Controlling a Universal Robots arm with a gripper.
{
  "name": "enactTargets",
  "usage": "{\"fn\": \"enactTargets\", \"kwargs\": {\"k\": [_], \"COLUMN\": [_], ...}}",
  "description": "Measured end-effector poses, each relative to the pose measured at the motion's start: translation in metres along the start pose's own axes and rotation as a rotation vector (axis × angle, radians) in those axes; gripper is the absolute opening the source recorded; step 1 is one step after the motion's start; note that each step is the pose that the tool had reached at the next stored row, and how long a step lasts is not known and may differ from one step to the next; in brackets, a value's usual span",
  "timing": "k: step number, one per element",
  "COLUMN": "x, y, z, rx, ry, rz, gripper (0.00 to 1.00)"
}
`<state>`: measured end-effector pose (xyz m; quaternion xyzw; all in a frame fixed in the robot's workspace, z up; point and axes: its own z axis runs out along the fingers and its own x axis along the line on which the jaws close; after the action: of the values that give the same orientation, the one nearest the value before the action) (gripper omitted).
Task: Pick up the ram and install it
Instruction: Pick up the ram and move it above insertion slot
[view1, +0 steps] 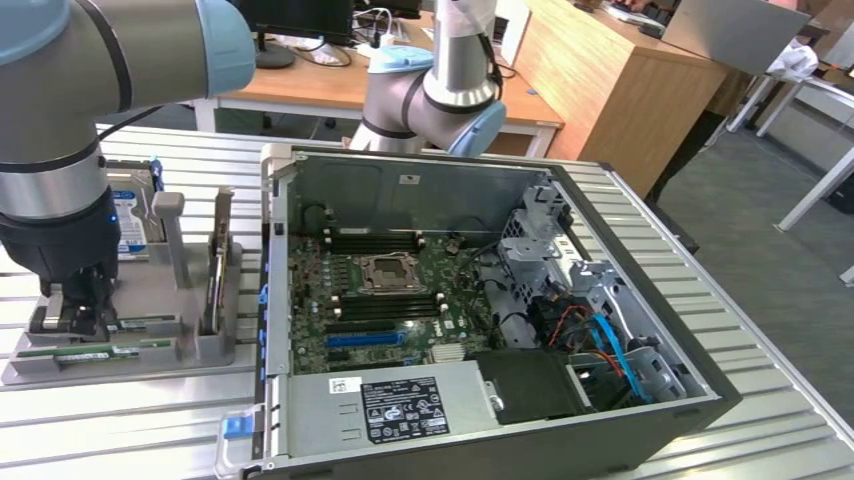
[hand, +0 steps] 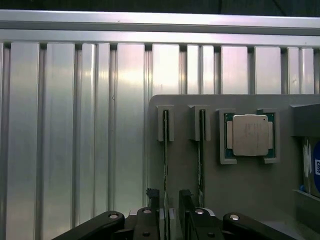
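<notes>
Ram (hand: 165, 160): sitting in grey holder (hand: 240, 190), pickup pending; pincer (hand: 170, 196) is straddling it, partly open (gripping nothing).

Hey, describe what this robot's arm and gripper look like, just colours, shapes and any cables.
The arm is made of round silver-grey tubes with pale blue caps at the joints, and a thin black cable runs off beside it. The gripper is black and blocky; from the wrist view its jaws are slim dark bars on black linkages fixed with shiny silver pins.
</notes>
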<state>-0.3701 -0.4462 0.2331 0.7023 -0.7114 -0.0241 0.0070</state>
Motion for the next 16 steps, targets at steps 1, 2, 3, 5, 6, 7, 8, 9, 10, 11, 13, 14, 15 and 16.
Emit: {"fn": "enactTargets", "kwargs": {"k": [1,2,3,5,6,7,8,9,10,11,13,14,15,16], "x": [0.0,0.0,0.0,-0.0001,0.0,0.0,-0.0001,-0.0001,-0.0001,-0.0001,-0.0001,-0.0001,-0.0001,-0.0001], "y": [0.0,0.0,0.0,-0.0008,-0.0016,-0.0023,-0.0033,-0.0043,-0.0047,-0.0048,-0.0049,-0.005,-0.005,-0.005], "z": [0.0,0.0,0.0,0.0002,0.0,0.0,-0.0001,-0.0001,-0.0001,0.0,-0.0001,-0.0001,-0.0001,-0.0001], "rx": [0.0,0.0001,0.0,0.0004,0.0001,0.0001,0.0001,0.0,-0.0001,-0.0003,-0.0005,-0.0005,-0.0005,-0.0005], "ry": [-0.0001,0.0,-0.0002,-0.0005,-0.0004,-0.0005,-0.0006,-0.0006,-0.0006,-0.0004,0.0001,0.0002,0.0002,0.0001], "rz": [0.0,0.0,0.0,-0.001,-0.001,-0.002,-0.002,-0.004,-0.009,-0.014,-0.022,-0.022,-0.022,-0.022], "gripper": [0.3,0.3,0.3,0.3,0.3,0.3,0.3,0.3,0.3,0.3,0.3,0.3,0.3,0.3]}}
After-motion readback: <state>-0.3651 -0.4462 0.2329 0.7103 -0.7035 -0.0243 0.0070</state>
